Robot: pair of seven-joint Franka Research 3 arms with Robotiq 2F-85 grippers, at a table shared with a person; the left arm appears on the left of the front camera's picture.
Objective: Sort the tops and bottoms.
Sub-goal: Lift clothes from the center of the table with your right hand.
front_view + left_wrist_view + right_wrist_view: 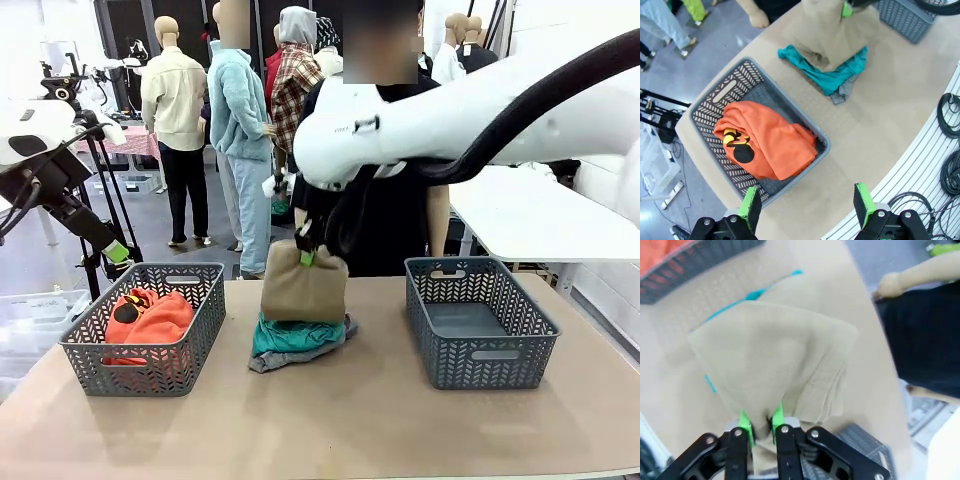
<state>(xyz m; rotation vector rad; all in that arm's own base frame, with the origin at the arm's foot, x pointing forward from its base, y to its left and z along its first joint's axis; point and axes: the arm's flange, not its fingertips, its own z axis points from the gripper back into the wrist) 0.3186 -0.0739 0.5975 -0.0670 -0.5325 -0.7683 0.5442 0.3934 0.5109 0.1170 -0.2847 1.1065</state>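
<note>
My right gripper (307,256) is shut on the top of the tan-beige garment (303,288), which hangs lifted above the middle of the table; the pinch on the tan cloth (775,370) shows close up between the green pads (745,421). Under it lie the teal-green garment (292,335) and the grey garment (272,358), bunched together on the table. The orange-red garment (150,318) lies in the left basket (90,350). My left gripper (807,200) is open, high above that basket's near corner, over the orange-red garment (770,142).
An empty grey basket (478,320) stands at the right of the table. A mannequin in black (395,200) stands at the far edge behind the garment pile. Bare table surface lies along the front edge.
</note>
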